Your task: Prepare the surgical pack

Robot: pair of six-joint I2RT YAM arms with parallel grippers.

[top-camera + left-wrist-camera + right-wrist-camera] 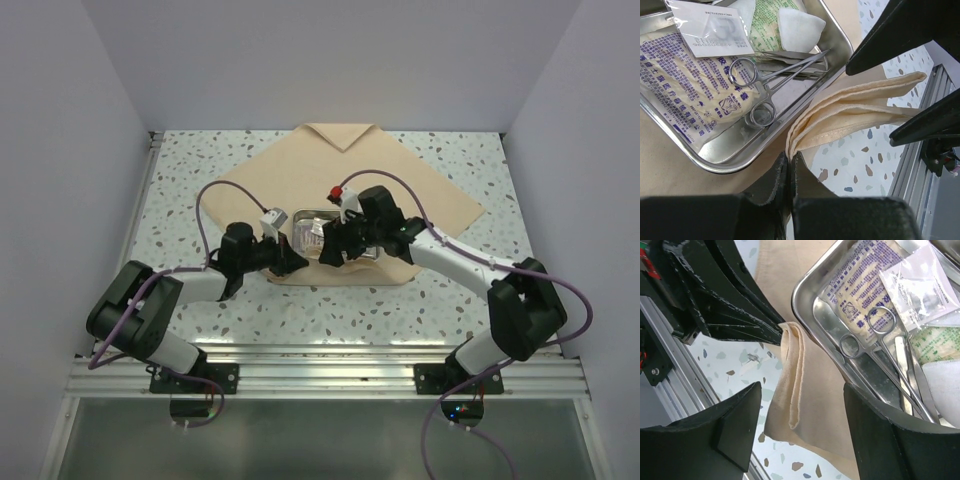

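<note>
The surgical pack's tan cloth (430, 195) lies spread as a diamond on the table, with the steel tray (302, 214) on its near part. The tray (740, 162) holds ring-handled forceps (765, 80), printed packets (685, 85) and white gauze (797, 27). My left gripper (790, 157) is shut on a folded hem of the cloth (850, 110), just off the tray's near rim. My right gripper (801, 390) stands open astride the same fold (795, 355), its fingers apart from the cloth on both sides. In the top view the two grippers (300, 262) (330, 250) meet by the tray.
Speckled tabletop (200, 170) surrounds the cloth. An aluminium rail (330, 355) runs along the near edge below the arm bases. White walls close in the left, right and back. The cloth's far corner (340, 135) is folded back at the rear wall.
</note>
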